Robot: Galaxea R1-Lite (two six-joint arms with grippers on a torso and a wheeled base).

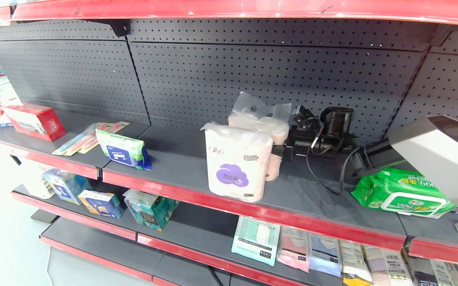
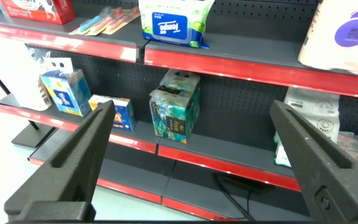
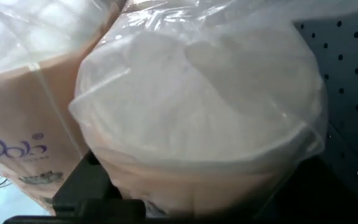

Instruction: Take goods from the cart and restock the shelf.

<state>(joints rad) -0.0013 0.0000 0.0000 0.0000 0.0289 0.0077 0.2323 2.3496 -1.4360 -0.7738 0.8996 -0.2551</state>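
Observation:
Two packs of toilet paper stand on the dark shelf (image 1: pixel 181 159) with the red front edge. The front pack (image 1: pixel 237 163) is upright with a purple cloud print. The rear pack (image 1: pixel 261 119) stands right behind it, touching it, its loose plastic top sticking up. My right gripper (image 1: pixel 281 153) reaches in from the right and is shut on the rear pack (image 3: pixel 197 106), its dark fingers (image 3: pixel 82 190) on both sides; the front pack (image 3: pixel 23 93) is alongside. My left gripper (image 2: pixel 191 111) is open and holds nothing, hanging in front of the lower shelves.
A red box (image 1: pixel 34 121), toothbrush packs (image 1: pixel 88 137) and a blue-green wipes pack (image 1: pixel 123 150) lie on the shelf's left part. A green wipes pack (image 1: pixel 406 192) lies at the right. Small boxes (image 1: pixel 149 208) and flat packets (image 1: pixel 257 238) sit below. Pegboard backs the shelf.

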